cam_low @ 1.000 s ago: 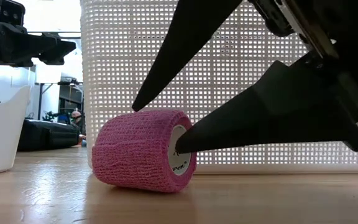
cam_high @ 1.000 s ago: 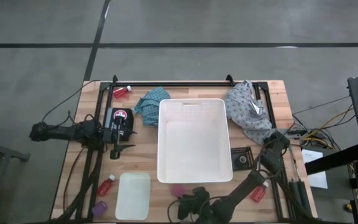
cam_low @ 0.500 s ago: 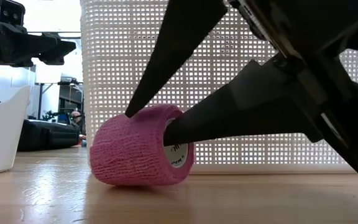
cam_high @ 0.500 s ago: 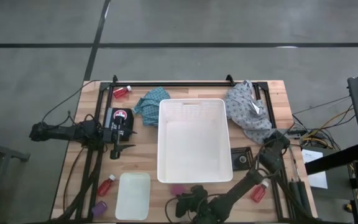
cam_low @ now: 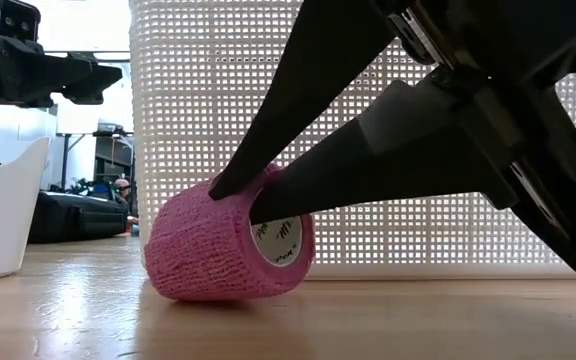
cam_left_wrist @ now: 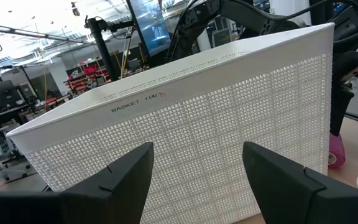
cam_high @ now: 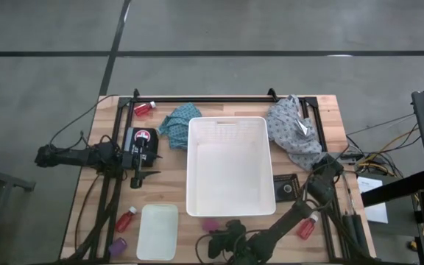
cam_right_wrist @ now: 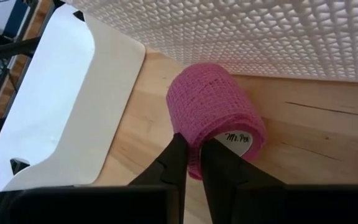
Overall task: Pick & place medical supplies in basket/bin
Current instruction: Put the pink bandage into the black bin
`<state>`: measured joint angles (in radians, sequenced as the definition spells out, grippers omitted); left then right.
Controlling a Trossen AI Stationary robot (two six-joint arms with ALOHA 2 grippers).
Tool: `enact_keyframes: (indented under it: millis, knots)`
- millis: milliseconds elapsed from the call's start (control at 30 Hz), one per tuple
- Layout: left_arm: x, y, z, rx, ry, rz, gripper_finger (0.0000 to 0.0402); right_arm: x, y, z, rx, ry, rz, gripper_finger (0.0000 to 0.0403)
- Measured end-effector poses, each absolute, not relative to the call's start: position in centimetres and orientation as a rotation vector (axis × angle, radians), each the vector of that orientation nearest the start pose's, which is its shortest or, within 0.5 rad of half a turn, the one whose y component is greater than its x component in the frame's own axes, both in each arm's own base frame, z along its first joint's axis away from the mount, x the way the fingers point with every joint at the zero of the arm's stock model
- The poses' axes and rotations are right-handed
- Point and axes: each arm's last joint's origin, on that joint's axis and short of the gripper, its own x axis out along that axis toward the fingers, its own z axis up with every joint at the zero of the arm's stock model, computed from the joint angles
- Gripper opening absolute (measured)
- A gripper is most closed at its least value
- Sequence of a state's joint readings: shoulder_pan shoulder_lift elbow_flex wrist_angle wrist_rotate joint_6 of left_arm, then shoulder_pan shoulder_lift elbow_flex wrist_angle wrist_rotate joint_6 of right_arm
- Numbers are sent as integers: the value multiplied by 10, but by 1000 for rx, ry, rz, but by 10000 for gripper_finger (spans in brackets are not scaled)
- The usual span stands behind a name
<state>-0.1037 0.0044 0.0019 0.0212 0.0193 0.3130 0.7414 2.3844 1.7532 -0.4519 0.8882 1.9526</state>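
1. The right gripper [cam_right_wrist: 191, 167] is low at the near edge of the table, just in front of the white basket [cam_high: 230, 173], and its fingers are closed on the wall of a pink bandage roll [cam_right_wrist: 213, 115]: one finger goes into the hollow core, the other presses on the outside.
2. In the low view the roll [cam_low: 230, 245] lies on its side on the wooden table [cam_low: 288, 320], resting on the wood, close to the basket's perforated wall [cam_low: 208, 90] behind it. The white core with printed lettering faces the gripper.
3. From above, the roll [cam_high: 210, 223] shows as a small pink spot between the basket's near edge and the right arm's wrist.
4. The small translucent-white tray [cam_high: 157, 230] sits beside the roll, apart from it.
5. The left gripper [cam_high: 138, 179] waits over the left side of the table, left of the basket, with its fingers [cam_left_wrist: 120, 177] spread apart and nothing between them.
6. Elsewhere: a red bottle [cam_high: 144, 109] near the far left corner, another red bottle [cam_high: 127, 218] left of the small tray with a purple roll [cam_high: 119, 243] just below it, and a third red bottle [cam_high: 306, 227] by the right arm.
7. A teal cloth [cam_high: 177, 122] lies against the basket's far left corner; a grey cloth [cam_high: 293, 132] lies on its right side.
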Motion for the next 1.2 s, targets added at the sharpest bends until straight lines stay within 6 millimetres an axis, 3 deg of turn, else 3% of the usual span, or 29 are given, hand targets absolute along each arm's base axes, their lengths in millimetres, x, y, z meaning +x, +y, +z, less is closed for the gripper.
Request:
enact_keyframes:
  millis: [233, 567, 800, 1200]
  knots:
    - [97, -11, 166, 312, -38, -119, 253, 366, 320, 113, 1074, 324, -682, 28]
    - [97, -11, 166, 312, -38, -119, 253, 339, 350, 116, 1056, 345, -609, 27]
    - [97, -11, 166, 312, -38, -119, 253, 309, 367, 125, 971, 356, -577, 27]
    - [97, -11, 166, 312, -38, -119, 253, 236, 383, 144, 801, 425, -581, 27]
